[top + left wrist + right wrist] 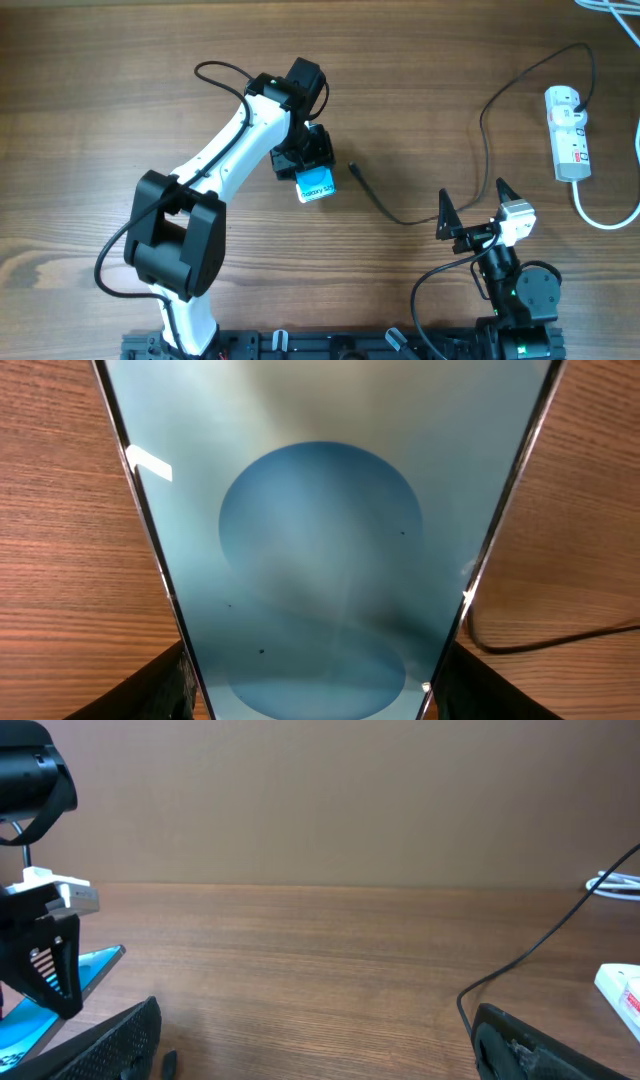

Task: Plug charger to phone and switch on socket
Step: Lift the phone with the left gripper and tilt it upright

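The phone [316, 184], cyan screen with dark text, is held up above mid-table with my left gripper [303, 160] shut on its two long edges. In the left wrist view the phone [320, 540] fills the frame, a dark finger at each lower side. It also shows in the right wrist view [40, 1005]. The charger [480, 130] is a thin black cable running from the socket [568, 133] down to its connector end [354, 170], which lies just right of the phone. My right gripper [472, 213] is open and empty above the table near the cable's middle stretch.
The socket's thick white cord [600, 215] loops off the right edge. In the right wrist view the black cable [530, 955] rises at the right, and the socket's corner [622, 988] shows at the far right. The left arm [215, 160] reaches across the table's left middle.
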Controlling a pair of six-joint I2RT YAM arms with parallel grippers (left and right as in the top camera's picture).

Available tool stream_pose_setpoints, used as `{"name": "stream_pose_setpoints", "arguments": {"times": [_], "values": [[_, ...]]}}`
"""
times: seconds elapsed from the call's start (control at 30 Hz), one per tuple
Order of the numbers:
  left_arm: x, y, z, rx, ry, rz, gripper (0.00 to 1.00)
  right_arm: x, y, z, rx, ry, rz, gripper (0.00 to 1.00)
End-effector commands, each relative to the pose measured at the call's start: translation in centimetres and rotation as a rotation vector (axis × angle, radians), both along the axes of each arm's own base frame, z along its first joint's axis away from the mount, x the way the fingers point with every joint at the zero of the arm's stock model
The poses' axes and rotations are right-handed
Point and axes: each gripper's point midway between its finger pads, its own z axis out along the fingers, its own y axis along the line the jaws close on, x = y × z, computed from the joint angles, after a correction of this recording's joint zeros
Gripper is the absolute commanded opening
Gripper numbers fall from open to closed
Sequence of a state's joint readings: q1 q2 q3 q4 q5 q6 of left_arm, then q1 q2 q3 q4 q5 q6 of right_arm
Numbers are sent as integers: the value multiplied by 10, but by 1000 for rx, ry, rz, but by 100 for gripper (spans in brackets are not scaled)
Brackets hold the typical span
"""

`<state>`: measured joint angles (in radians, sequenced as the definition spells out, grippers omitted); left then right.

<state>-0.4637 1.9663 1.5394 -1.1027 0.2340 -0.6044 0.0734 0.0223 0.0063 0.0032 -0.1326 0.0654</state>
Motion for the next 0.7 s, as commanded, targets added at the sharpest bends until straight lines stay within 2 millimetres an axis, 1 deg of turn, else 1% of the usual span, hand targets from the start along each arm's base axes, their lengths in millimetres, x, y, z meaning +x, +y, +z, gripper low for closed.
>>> {"name": "stream_pose_setpoints", "arguments": {"times": [0.0, 0.67], "values": [[-1, -3, 7, -23, -11, 4, 63, 0, -1, 1, -10, -7, -6, 100], [1, -4, 7, -27, -17, 3, 62, 0, -1, 1, -10, -7, -6, 100]]}}
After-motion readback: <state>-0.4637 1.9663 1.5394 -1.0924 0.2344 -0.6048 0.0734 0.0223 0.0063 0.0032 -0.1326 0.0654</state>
